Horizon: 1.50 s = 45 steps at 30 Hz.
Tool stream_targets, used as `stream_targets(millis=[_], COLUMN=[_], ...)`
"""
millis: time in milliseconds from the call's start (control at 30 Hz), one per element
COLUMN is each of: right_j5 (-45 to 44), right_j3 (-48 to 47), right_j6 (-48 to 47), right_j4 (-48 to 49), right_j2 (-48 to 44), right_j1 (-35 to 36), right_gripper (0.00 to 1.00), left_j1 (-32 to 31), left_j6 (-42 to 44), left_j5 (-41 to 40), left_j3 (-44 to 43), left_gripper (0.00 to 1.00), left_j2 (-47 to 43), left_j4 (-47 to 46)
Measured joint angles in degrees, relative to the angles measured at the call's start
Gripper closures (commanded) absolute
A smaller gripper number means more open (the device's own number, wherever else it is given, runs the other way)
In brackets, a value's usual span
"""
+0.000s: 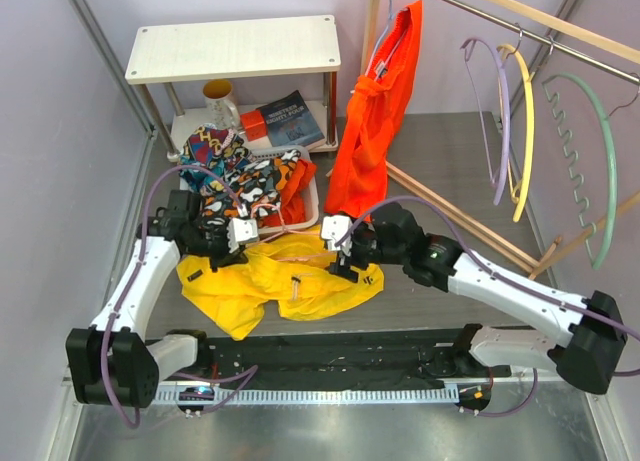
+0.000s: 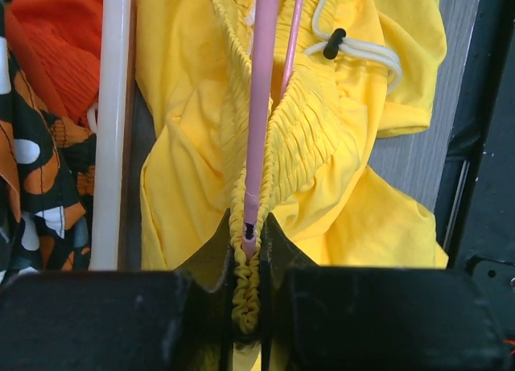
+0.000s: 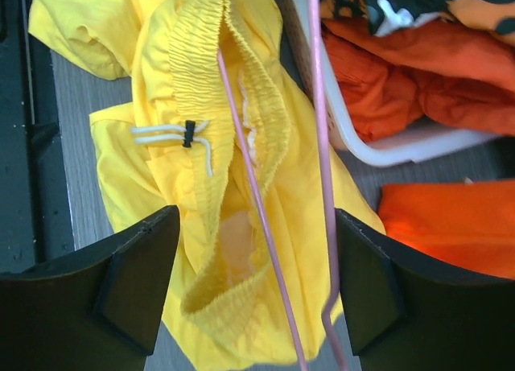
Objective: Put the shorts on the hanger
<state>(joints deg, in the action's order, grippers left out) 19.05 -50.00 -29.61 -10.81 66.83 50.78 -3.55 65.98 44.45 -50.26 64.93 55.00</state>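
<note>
The yellow shorts (image 1: 300,281) lie crumpled on the table between my two grippers. In the left wrist view, the left gripper (image 2: 248,242) is shut on the bunched elastic waistband of the shorts (image 2: 193,146), with the end of the pink hanger (image 2: 261,105) pinched in the same grip. The hanger's thin rods run through the waistband opening. The white drawstring (image 2: 354,49) lies on the fabric beyond. My right gripper (image 3: 257,282) stands open above the shorts (image 3: 177,81). Both rods of the hanger (image 3: 322,146) pass between its fingers, the thicker one against the right-hand finger.
A white basket (image 1: 320,196) behind the shorts holds multicoloured patterned cloth (image 1: 235,176) and orange fabric. An orange garment (image 1: 375,121) hangs at the back. Lilac (image 1: 500,121), yellow (image 1: 527,131) and green (image 1: 600,161) hangers hang on the right rail. A shelf (image 1: 235,46) stands behind.
</note>
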Motion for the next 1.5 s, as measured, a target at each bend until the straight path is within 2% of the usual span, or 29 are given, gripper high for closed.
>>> stream_targets(millis=[67,200,367,567,767,1000,1033,1067,1100,1133,1167,1333,1500], right_j5=[-2.7,-7.8,-11.2,-15.6,-19.8,-24.3,-24.8,-25.1,-25.4,-25.5,-25.7,-23.6,-18.6], right_j3=[0.0,0.0,1.2,6.8,6.9,7.0,7.0,7.0,7.0,7.0,7.0,7.0,6.3], right_j6=[0.9,3.4,8.2,14.9,19.6,21.9,22.1,22.3,22.5,22.8,22.8,23.8,23.8], right_j4=[-2.5,-7.9,-10.6,-7.5,-3.5,-1.6,-1.6,-1.7,-1.8,-2.1,-2.7,-4.7,-4.7], right_j2=[-2.7,-8.5,-9.9,-8.9,-2.0,3.7,4.5,4.9,5.4,5.6,5.6,5.0,3.3], right_j1=[0.1,0.0,0.1,0.3,0.8,0.8,0.7,0.5,0.3,-0.1,-0.6,-6.3,-15.5], right_gripper=[0.23,0.37,0.46,0.46,0.43,0.46,0.52,0.61,0.77,0.83,0.99,0.99,0.99], left_j1=[0.0,0.0,0.2,0.2,0.2,0.2,0.2,0.2,0.3,0.4,0.8,5.8,7.6], left_j6=[-2.4,-7.1,-12.2,-16.0,-17.1,-17.8,-17.8,-17.9,-17.9,-17.8,-17.6,-12.3,-5.1], left_j5=[-0.1,-0.6,-1.9,-2.9,-3.3,-3.5,-3.6,-3.7,-3.8,-3.9,-3.8,-1.3,2.5], left_j3=[0.0,-0.1,-0.2,-0.2,-0.2,-0.2,-0.2,-0.2,-0.2,-0.2,-0.2,-1.5,-2.9], left_gripper=[1.0,1.0,1.0,1.0,1.0,1.0,1.0,1.0,1.0,1.0,1.0,1.0,1.0], left_j2=[0.8,2.0,3.3,3.4,2.4,2.3,2.2,2.1,1.8,1.6,1.5,2.1,1.9], left_j4=[-0.5,-1.4,-3.1,-4.2,-4.6,-4.6,-4.5,-4.4,-4.2,-3.8,-3.4,2.8,7.6])
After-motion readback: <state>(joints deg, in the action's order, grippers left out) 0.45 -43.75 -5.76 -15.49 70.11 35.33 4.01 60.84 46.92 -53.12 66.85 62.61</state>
